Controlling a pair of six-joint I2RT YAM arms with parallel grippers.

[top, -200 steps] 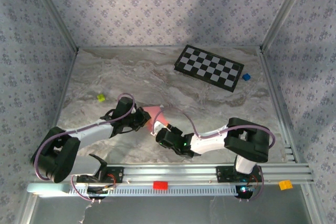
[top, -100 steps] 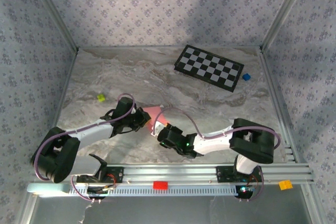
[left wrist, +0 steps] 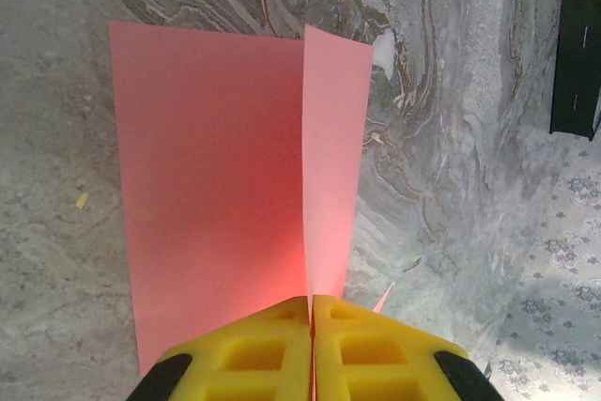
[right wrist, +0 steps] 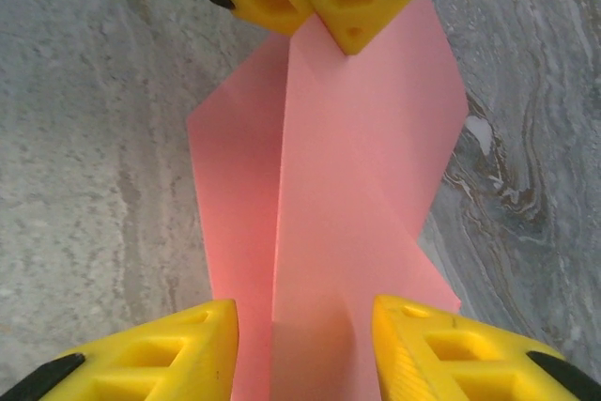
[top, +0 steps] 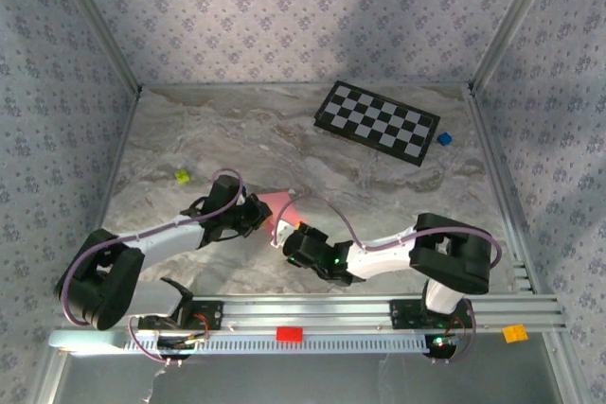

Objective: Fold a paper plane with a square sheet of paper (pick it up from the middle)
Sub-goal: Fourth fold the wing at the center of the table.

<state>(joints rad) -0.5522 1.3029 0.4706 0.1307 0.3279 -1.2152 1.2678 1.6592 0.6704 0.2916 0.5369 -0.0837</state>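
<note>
Top external: paper (top: 280, 205) just below centre of frame, between left pincer (top: 262, 217) and right pincer (top: 287, 239); lying on the surface (top: 237, 139) or just above it, cannot tell.

Left wrist: left pincer (left wrist: 311, 302) at bottom edge, closed on the paper (left wrist: 216, 166) along its raised free edge; one half spread at left, the other standing up at centre.

Right wrist: right pincer (right wrist: 305, 326) at bottom, jaws apart astride the paper (right wrist: 366, 157), gripping nothing. Thin, plain pink, one centre fold.

Probably early in the task: nose and wings left to fold.

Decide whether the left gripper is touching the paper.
Touching. The left wrist view shows the left gripper shut on the paper, which emerges between its jaws.
</note>
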